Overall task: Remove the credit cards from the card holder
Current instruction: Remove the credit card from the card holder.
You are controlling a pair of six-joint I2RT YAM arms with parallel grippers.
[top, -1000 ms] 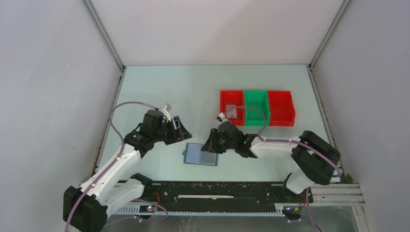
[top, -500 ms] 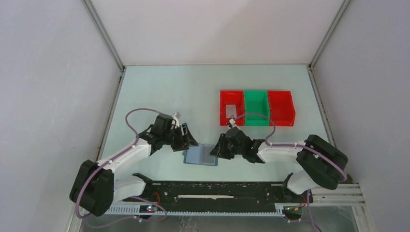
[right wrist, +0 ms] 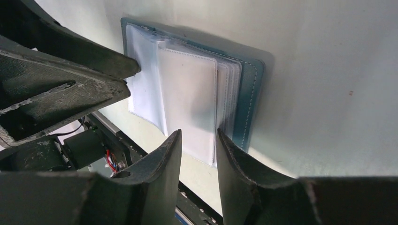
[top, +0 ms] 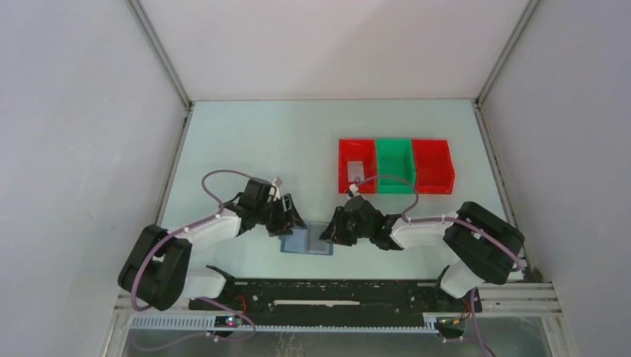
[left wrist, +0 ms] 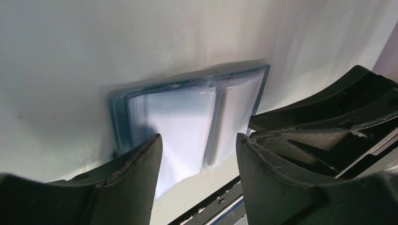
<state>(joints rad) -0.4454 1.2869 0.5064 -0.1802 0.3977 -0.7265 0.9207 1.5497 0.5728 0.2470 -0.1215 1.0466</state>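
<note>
Opened flat on the pale table [top: 245, 141] between the two arms, the soft blue-teal bifold card holder [top: 305, 245] has its clear plastic sleeves [left wrist: 180, 117] facing up, ready for picking. The left gripper [left wrist: 198, 140] hovers low over it, jaws released and wide. The right gripper [right wrist: 198, 136] faces it, jaws narrower yet parted and holding nothing, probably lining up on a sleeve edge. Only the overhead view shows a thin grey card [top: 356, 171] lying in the left red plastic bin [top: 341, 163]. Only the wrist views resolve the stacked sleeves, and whether cards remain inside cannot be told.
</note>
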